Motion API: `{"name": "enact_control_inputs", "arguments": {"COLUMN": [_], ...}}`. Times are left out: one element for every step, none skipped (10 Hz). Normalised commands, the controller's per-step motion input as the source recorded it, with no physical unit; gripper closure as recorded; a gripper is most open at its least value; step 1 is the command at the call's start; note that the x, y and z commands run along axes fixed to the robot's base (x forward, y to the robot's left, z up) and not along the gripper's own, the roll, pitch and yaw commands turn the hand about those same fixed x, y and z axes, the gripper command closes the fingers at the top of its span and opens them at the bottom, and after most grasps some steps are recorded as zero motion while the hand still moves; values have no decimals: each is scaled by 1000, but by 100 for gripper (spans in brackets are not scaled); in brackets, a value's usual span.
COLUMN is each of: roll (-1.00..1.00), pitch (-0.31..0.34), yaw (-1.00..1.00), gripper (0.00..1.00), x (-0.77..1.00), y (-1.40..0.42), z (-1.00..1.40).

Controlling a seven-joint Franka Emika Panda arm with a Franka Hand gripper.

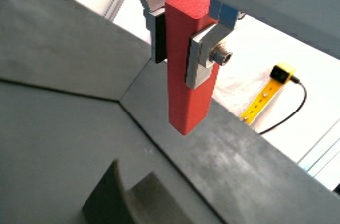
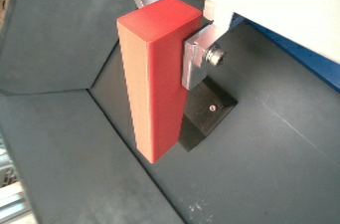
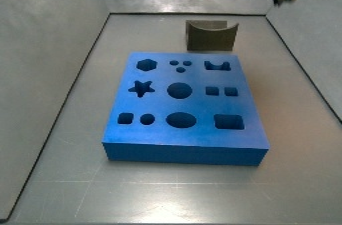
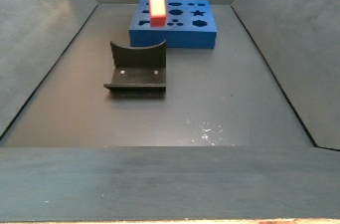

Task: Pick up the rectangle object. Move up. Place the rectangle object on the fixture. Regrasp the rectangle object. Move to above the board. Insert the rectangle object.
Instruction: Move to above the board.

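Bar and notch are what I watch: the rectangle object (image 2: 153,79) hangs long axis vertical in the gripper (image 1: 178,44), the silver fingers (image 1: 202,51) pinching its upper end, the rest hanging free below. It is well clear of the floor — in a side view it hovers above the fixture (image 4: 138,70), with the board (image 4: 178,26) behind. In a wrist view the fixture (image 2: 209,115) sits just past the bar's lower end.
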Motion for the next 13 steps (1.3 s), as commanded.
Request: {"name": "enact_control_inputs", "arguments": {"roll": [-102, -94, -90, -70, -62, -51, -50, -47, -50, -45, -45, -38, -1000], "pitch": [38, 65, 79, 100, 106, 111, 106, 101, 100, 104, 108, 116, -14], "yaw": [-102, -75, -59, -23, -10, 14, 30, 49, 56, 62, 66, 70, -114], "gripper": [100, 100, 100, 100, 100, 100, 100, 100, 100, 100, 100, 100, 100], "x": [-194, -187, -183, -168, -161, -146, -133, -107, -70, -39, -11, 6, -255], "y": [-35, -30, -28, -23, -22, -21, -23, -20, -19, -17, -20, -20, -1000], "z": [1000, 1000, 1000, 1000, 1000, 1000, 1000, 962, 803, 651, 498, 298, -116]}}
